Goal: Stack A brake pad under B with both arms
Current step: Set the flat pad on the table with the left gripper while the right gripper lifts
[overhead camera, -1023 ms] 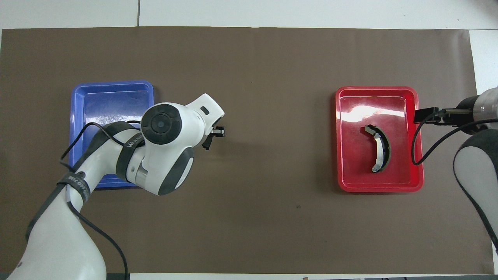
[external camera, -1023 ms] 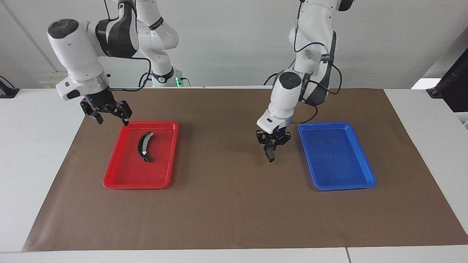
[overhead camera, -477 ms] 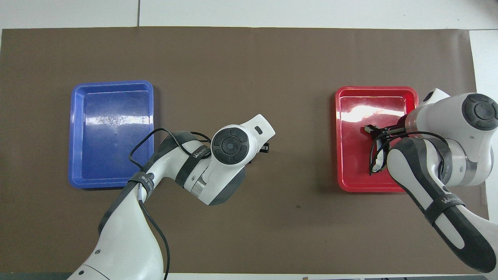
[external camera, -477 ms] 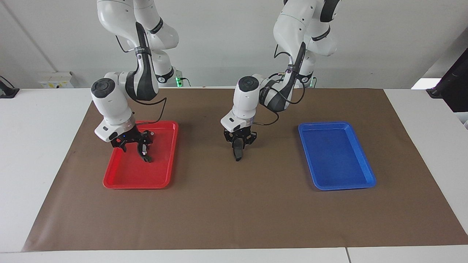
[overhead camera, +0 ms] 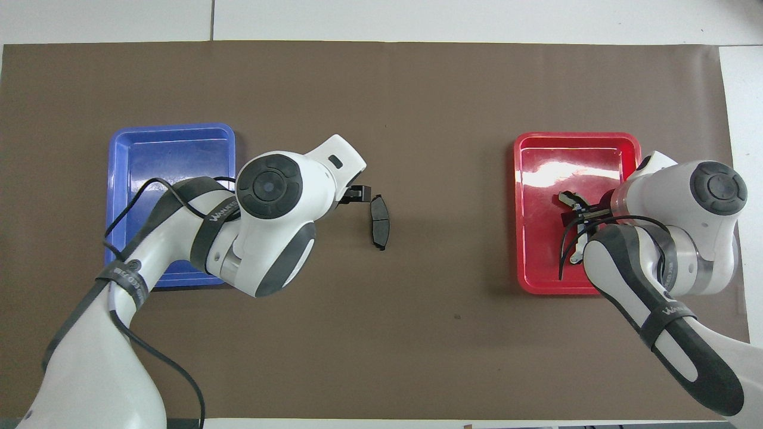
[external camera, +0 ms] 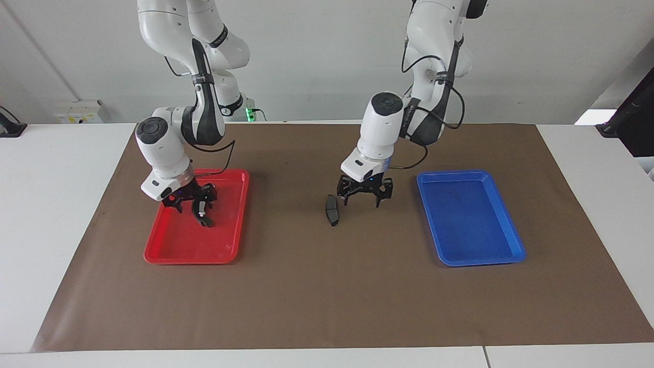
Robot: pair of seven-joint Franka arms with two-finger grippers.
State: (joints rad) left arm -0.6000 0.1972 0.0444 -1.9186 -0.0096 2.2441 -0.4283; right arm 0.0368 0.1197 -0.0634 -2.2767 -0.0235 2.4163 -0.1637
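Note:
The small dark-grey brake pad [external camera: 332, 210] lies flat on the brown mat between the two trays; it also shows in the overhead view [overhead camera: 379, 221]. My left gripper [external camera: 364, 200] is open and empty, low over the mat beside the pad, toward the blue tray. The black crescent piece B [external camera: 205, 219] lies in the red tray [external camera: 153, 254]. My right gripper [external camera: 196, 205] is down on its middle. In the overhead view only B's ends [overhead camera: 576, 255] show beside the right arm.
An empty blue tray [external camera: 451, 174] lies on the mat toward the left arm's end of the table, seen also in the overhead view [overhead camera: 173, 127]. The red tray [overhead camera: 596, 136] lies toward the right arm's end. The brown mat [external camera: 327, 286] covers the table's middle.
My left gripper carried the small pad toward the table's middle, let it go on the mat and drew back toward the blue tray. My right gripper came down onto B in the red tray.

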